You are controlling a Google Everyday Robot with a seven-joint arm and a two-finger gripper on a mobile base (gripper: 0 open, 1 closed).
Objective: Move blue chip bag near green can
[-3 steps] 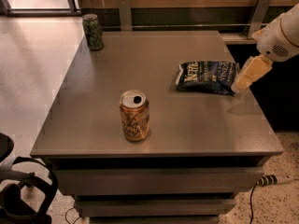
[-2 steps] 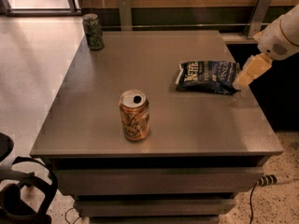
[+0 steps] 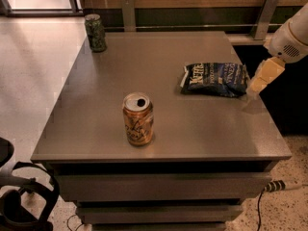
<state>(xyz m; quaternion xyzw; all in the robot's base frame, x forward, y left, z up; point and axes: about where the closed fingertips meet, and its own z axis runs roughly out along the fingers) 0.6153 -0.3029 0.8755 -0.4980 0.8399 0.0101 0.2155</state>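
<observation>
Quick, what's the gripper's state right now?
Gripper: beside the right end of the crinkled navy-blue foil chip bag; open or closed cannot be told, holding nothing.

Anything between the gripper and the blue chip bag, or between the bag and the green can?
Nothing visible. The gripper is at the right end of the blue chip bag, no object between. Only tabletop lies between the bag and the green can at the far-left corner; the orange-gold can stands nearer the front, off that line.
</observation>
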